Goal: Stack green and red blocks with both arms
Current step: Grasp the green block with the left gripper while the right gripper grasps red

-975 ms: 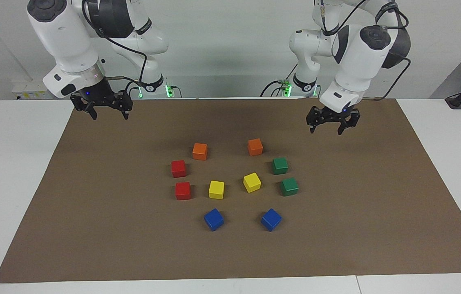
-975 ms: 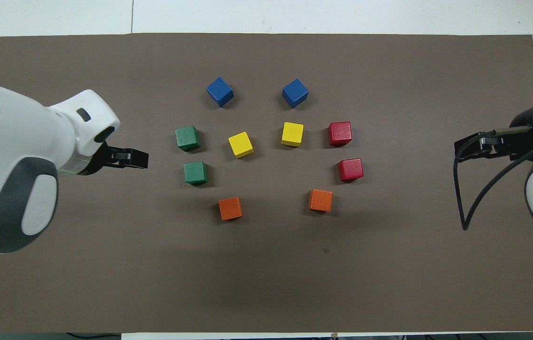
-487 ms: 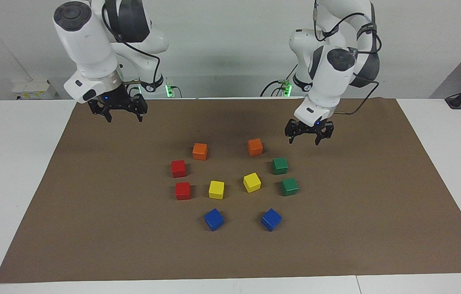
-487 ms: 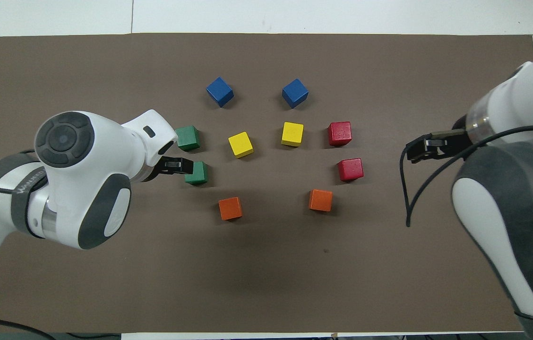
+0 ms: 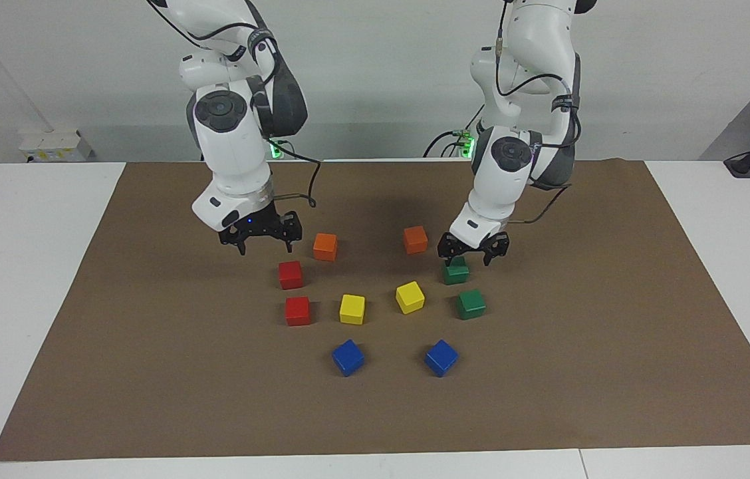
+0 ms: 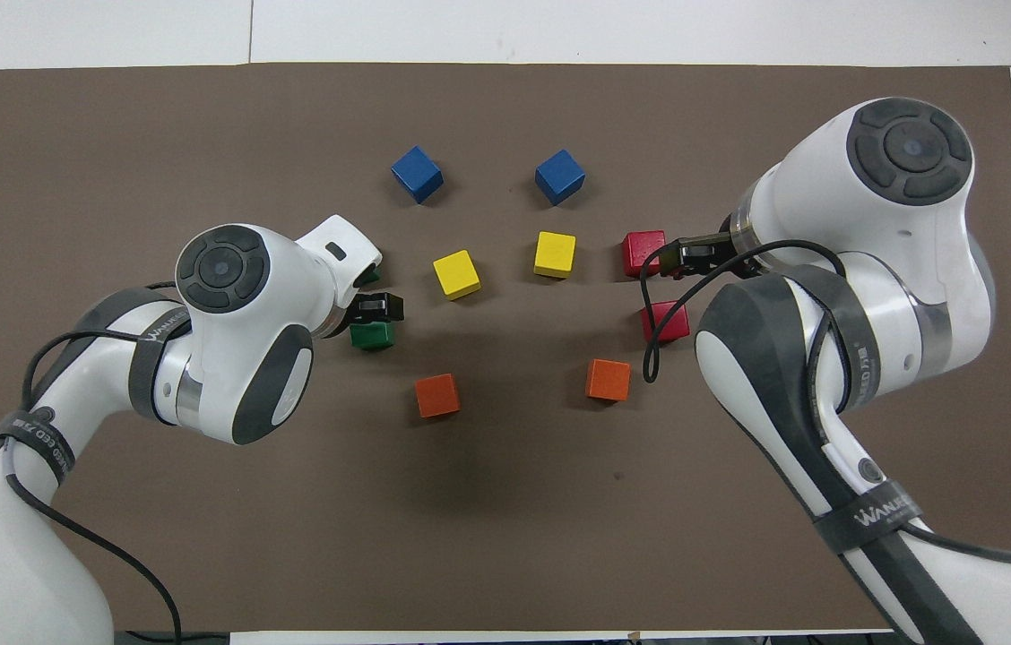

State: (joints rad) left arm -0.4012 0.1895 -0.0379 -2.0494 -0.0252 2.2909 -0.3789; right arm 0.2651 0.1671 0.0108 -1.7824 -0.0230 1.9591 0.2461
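Observation:
Two green blocks (image 5: 456, 272) (image 5: 471, 304) lie toward the left arm's end of the cluster, and two red blocks (image 5: 290, 275) (image 5: 297, 311) toward the right arm's end. My left gripper (image 5: 473, 257) is open and hangs just above the green block nearer to the robots (image 6: 371, 336). Its wrist covers most of the other green block (image 6: 370, 277) in the overhead view. My right gripper (image 5: 263, 246) is open and empty, up over the mat beside the red block farther from the robots. In the overhead view the right gripper (image 6: 678, 258) overlaps that red block (image 6: 643, 253).
All blocks sit on a brown mat (image 5: 149, 372). Two orange cubes (image 5: 325, 247) (image 5: 415, 239) lie nearest the robots. Two yellow cubes (image 5: 352, 309) (image 5: 409, 297) sit in the middle and two blue cubes (image 5: 348, 357) (image 5: 441, 357) lie farthest.
Both arms have swung in from the mat's ends and come down toward the cluster. The left gripper now hangs over a green block, the right beside a red one. No block has moved.

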